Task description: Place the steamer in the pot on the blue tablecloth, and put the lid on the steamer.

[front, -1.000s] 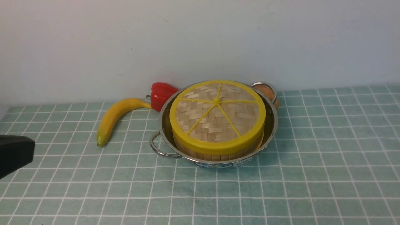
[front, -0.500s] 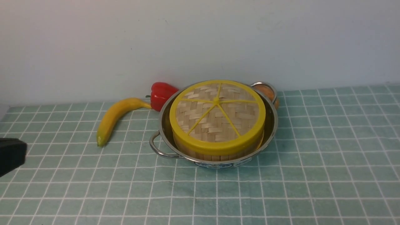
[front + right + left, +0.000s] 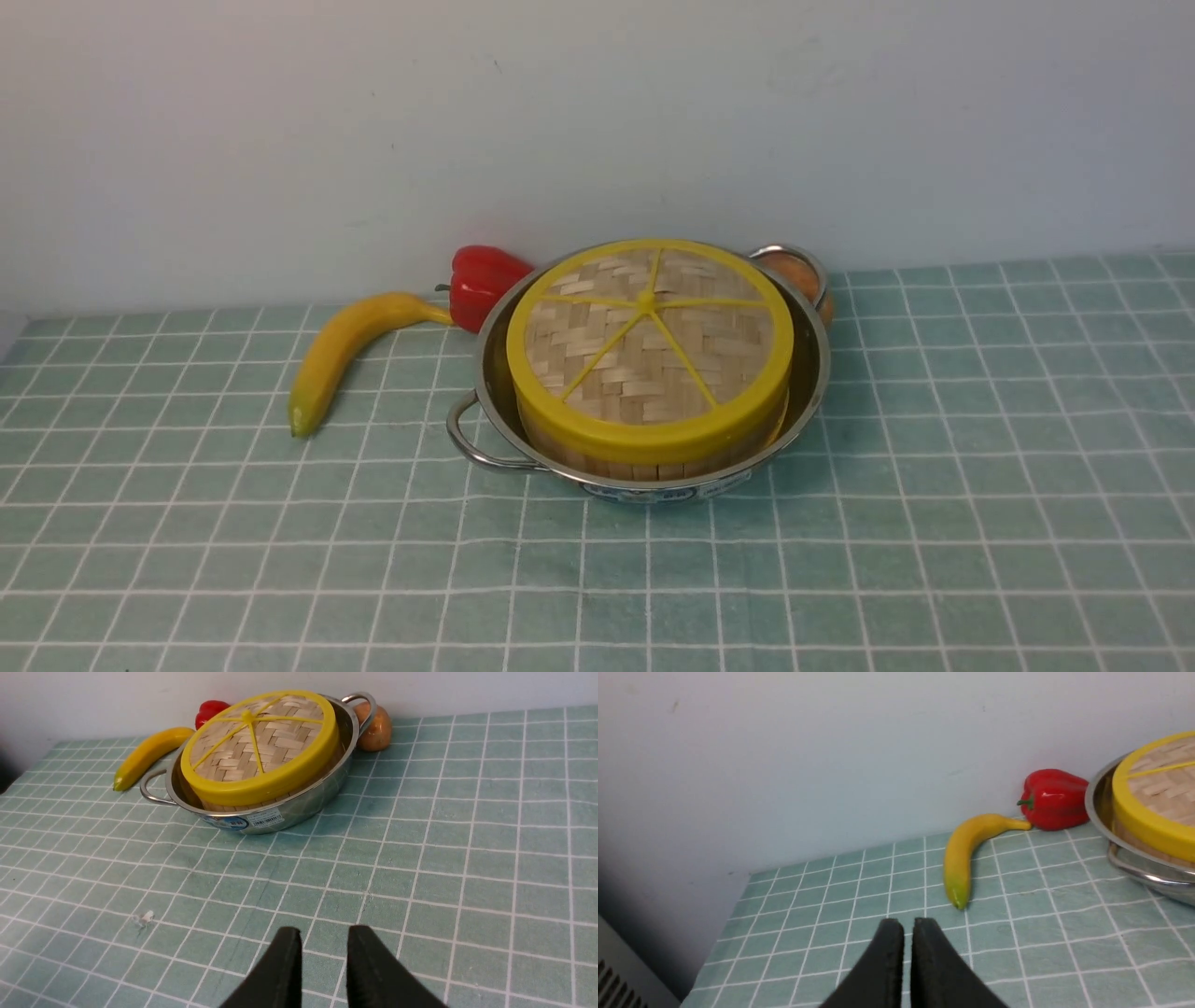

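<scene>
At the far left, seen only in its own wrist view, the left gripper hangs above the blue tablecloth with its black fingers nearly pressed together, a thin slit between them and nothing inside. Just beyond it lies a banana, stem end pointing at a red bell pepper that sits against the wall.

At the centre stands the pot on the cloth. The steamer sits inside it, only its slatted wall showing under the lid, which covers it fully. The lid's yellow rim looks level and centred on the basket, with a gap of steel wall around it. Behind the pot's far handle, an orange-brown round item rests on the cloth; what it is cannot be told.

To the right, the right gripper hovers over bare cloth well apart from the pot, fingers parted a little and empty.

Judging from this layout, both placements look done, and the step in hand is clearing away. Doing it well means keeping both arms away from the pot, so no finger clips a loop handle or nudges the lid rim. The lid appears only to rest on the basket, so a light knock could slide it askew.
</scene>
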`<action>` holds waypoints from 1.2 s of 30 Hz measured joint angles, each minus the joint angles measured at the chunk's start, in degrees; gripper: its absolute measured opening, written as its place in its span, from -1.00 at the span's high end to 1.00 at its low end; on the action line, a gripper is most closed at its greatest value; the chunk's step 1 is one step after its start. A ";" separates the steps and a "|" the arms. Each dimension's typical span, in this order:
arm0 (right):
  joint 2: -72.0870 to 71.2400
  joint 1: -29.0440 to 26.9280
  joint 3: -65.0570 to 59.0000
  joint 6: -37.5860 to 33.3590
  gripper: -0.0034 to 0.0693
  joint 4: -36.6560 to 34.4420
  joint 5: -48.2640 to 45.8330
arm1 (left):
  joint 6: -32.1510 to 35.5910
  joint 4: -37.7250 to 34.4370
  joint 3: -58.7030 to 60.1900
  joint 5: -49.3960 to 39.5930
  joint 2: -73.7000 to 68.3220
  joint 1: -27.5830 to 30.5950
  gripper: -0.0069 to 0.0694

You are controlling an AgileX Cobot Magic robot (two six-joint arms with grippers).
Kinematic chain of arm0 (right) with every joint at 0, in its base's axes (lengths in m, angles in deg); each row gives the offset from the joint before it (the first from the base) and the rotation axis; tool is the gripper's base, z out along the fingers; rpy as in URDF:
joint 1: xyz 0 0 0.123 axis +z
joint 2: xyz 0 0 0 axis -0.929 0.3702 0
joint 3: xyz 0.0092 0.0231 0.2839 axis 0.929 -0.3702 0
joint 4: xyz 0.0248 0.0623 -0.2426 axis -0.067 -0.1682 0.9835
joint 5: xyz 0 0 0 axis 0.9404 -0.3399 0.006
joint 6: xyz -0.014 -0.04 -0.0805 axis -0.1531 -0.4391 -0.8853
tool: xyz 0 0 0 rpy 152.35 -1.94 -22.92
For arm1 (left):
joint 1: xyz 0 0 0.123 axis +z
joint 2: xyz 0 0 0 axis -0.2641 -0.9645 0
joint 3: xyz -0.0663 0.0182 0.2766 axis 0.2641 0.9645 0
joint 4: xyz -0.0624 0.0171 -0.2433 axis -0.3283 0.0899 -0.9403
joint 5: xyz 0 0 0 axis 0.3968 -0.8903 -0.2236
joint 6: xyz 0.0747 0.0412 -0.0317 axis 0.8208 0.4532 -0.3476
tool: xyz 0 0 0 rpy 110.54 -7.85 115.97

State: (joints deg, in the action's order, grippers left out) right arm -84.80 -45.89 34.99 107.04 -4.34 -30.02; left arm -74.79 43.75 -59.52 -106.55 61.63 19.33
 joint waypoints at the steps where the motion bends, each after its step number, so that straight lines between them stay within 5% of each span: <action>1: 0.00 0.00 0.00 0.00 0.42 0.00 0.00 | -0.44 -0.25 1.66 1.44 1.21 0.16 0.76; 9: 0.00 0.00 0.00 0.00 0.35 0.00 0.00 | -2.94 -0.78 12.80 9.52 5.59 0.32 0.73; 29: 0.00 0.00 0.00 0.00 0.25 0.00 0.00 | -2.89 -0.78 13.27 10.08 5.59 0.32 0.65; 32: 0.00 -2.70 -0.02 0.07 0.25 2.11 1.24 | -2.89 -0.78 13.27 10.08 5.59 0.32 0.62; 36: 0.00 -11.74 -0.99 0.22 0.25 7.83 14.81 | -2.89 -0.78 13.27 10.08 5.59 0.32 0.61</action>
State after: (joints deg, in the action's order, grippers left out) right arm -84.80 -57.63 34.00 107.25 3.49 -15.21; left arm -77.68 42.97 -46.25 -96.47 67.22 19.64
